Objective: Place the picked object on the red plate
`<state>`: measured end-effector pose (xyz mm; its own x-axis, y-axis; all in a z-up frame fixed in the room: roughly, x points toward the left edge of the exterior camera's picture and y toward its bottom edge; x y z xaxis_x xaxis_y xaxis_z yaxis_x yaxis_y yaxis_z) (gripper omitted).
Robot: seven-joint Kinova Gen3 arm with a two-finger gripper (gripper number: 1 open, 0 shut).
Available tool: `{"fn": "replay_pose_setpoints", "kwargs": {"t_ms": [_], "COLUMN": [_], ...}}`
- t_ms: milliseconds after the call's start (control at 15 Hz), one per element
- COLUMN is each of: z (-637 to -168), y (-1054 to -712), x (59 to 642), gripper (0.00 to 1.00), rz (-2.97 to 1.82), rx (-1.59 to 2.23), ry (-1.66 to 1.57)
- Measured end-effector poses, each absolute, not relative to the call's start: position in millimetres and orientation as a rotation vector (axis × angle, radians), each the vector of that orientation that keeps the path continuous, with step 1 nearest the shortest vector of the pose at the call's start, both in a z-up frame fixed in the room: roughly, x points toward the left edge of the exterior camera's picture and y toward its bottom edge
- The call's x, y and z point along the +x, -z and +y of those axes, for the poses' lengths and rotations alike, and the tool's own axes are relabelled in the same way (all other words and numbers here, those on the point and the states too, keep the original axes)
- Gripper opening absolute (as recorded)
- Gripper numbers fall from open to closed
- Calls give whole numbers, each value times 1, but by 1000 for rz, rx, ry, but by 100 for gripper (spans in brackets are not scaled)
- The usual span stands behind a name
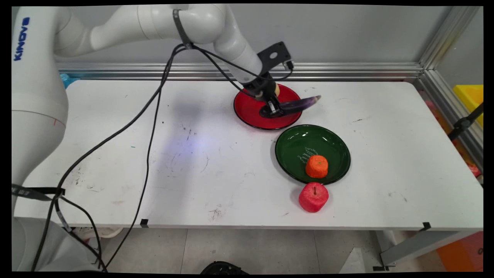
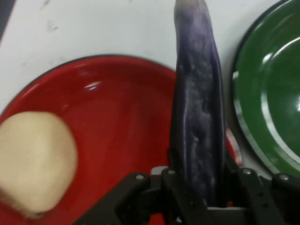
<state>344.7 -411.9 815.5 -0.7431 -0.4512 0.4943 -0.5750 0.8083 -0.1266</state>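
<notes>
Claw [image 1: 273, 109] is clamping the purple eggplant [image 1: 295, 105] near its blunt end, over the red plate's [image 1: 251, 112] 3 o'clock rim. The long, glossy, tapering body is sticking out sideways and could pivot or slip. A pale rounded lump [image 2: 33, 164] is sitting on the plate. The green plate [image 1: 297, 146], smooth enamel, is lying at 5 o'clock.

White arm reaching in from upper left, wrist angled down, black gripper [image 1: 274, 110] low — fingers clamped (something pinched between them)
</notes>
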Motion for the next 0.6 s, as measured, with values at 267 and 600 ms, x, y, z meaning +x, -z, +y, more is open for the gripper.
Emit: {"fn": "replay_pose_setpoints", "kwargs": {"t_ms": [267,600], "z": [-424,-441], "y": [-806,-790], "x": [362,368], "gripper": [0,0], "rz": [-2540,-2518], "rx": [769,753], "ry": [-407,-435]}}
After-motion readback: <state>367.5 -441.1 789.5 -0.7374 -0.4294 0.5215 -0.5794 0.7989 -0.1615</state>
